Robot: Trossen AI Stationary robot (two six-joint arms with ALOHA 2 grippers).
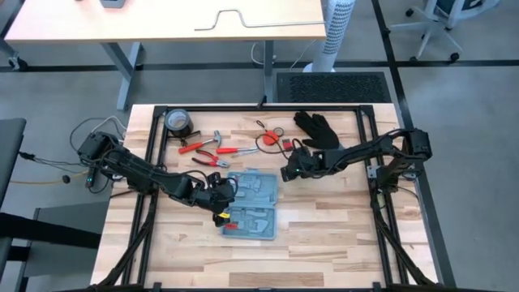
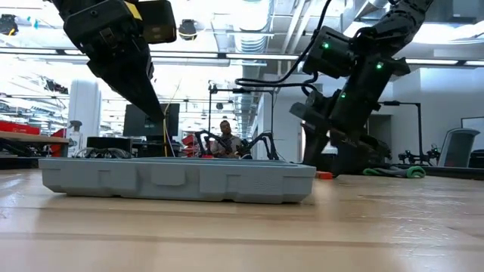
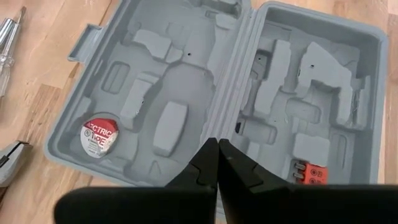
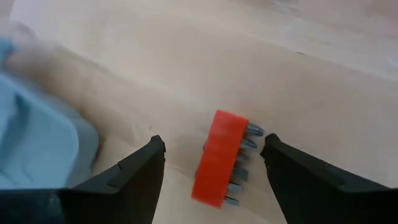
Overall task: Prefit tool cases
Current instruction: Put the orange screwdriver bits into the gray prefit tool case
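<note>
While my left arm reaches in low from the table's left edge, my left gripper (image 3: 217, 163) hangs fingers pressed together over the open tool case (image 1: 250, 205), mid-table toward the near edge. Case lies flat, both halves up, red tape disc (image 3: 99, 135) in one recess. My right gripper (image 4: 211, 163), fingers spread wide, straddles a red bit holder (image 4: 219, 158) just beside the case's far right corner.

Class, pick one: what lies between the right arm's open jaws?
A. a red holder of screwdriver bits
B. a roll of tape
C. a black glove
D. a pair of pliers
A: in the right wrist view the red bit holder lies on the table between the right gripper's open jaws.
</note>
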